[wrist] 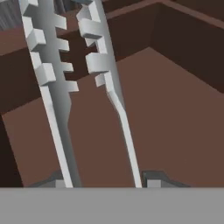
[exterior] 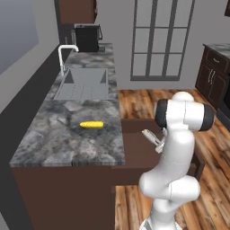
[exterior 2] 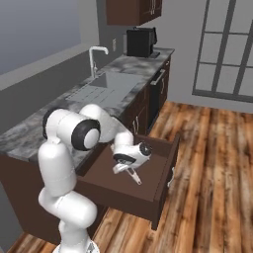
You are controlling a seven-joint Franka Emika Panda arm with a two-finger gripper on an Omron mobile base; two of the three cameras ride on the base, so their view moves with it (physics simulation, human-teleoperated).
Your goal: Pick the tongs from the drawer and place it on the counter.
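The silver-grey tongs (wrist: 57, 96) run up the hand view from between my fingertips (wrist: 152, 181), toothed ends far from the hand. My gripper (wrist: 105, 181) is shut on their two arms around the middle of their length. In the right base view the gripper (exterior 2: 126, 169) is low inside the open drawer (exterior 2: 123, 196), and the tongs (exterior 2: 134, 177) slant down from it just over the reddish-brown floor. In the left base view the tongs (exterior: 152, 137) stick out from behind my arm, over the drawer (exterior: 134, 155). The grey stone counter (exterior: 58, 141) lies to the left.
A yellow corn cob (exterior: 91, 124) lies on the counter near its front edge. Behind it are the inset sink (exterior: 83, 85) with a faucet (exterior: 63, 56) and a black coffee machine (exterior: 87, 38). The drawer walls (wrist: 188, 48) rise close around the tongs. Wooden floor spreads to the right.
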